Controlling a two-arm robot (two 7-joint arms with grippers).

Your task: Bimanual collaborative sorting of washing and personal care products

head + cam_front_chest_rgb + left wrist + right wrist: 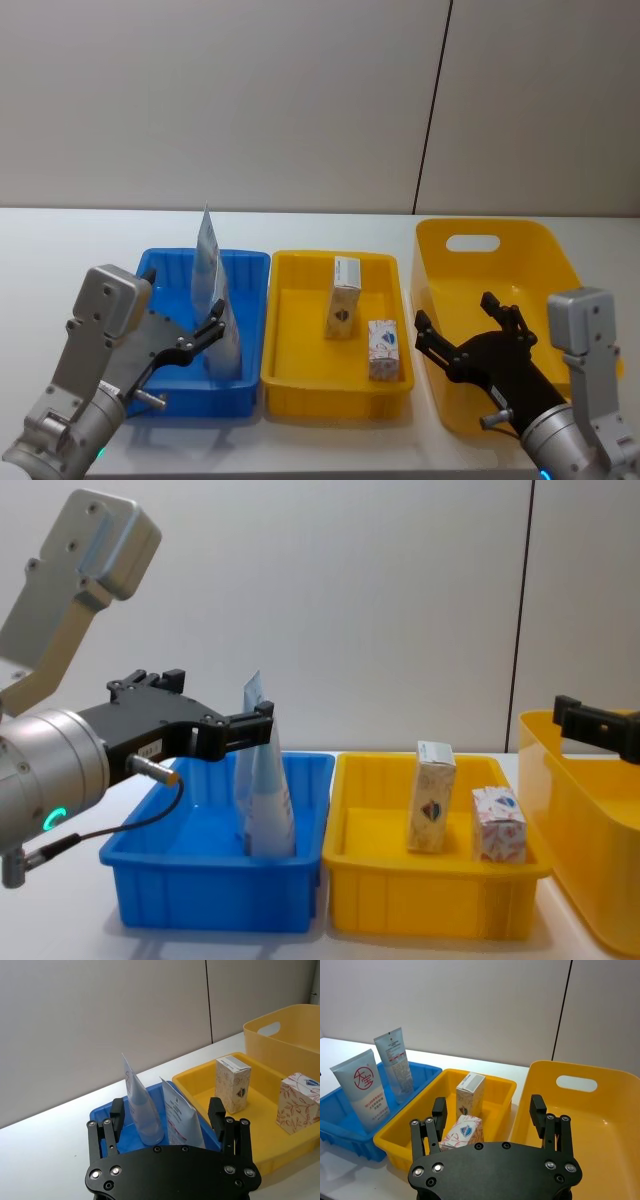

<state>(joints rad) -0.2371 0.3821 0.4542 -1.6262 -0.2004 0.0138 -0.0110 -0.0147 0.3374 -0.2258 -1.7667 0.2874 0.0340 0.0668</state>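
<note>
Two light-blue squeeze tubes stand upright in the blue bin (250, 258), one behind (210, 265) and one in front (226, 340). My left gripper (205, 335) is open at the bin's near left, its tips close to the front tube (182, 1120). I cannot tell whether they touch it. A tall cream carton (344, 297) and a shorter patterned box (383, 348) stand in the yellow tray (290, 375). My right gripper (455, 315) hangs open and empty over the big yellow basket (500, 232). In the right wrist view, the carton (470, 1092) and box (465, 1130) lie beyond the right gripper (488, 1106).
The three containers sit side by side along the white table: blue bin, yellow tray (430, 910), then the taller basket (590, 860). A grey wall stands behind. Bare table lies left of the blue bin (210, 890) and behind the containers.
</note>
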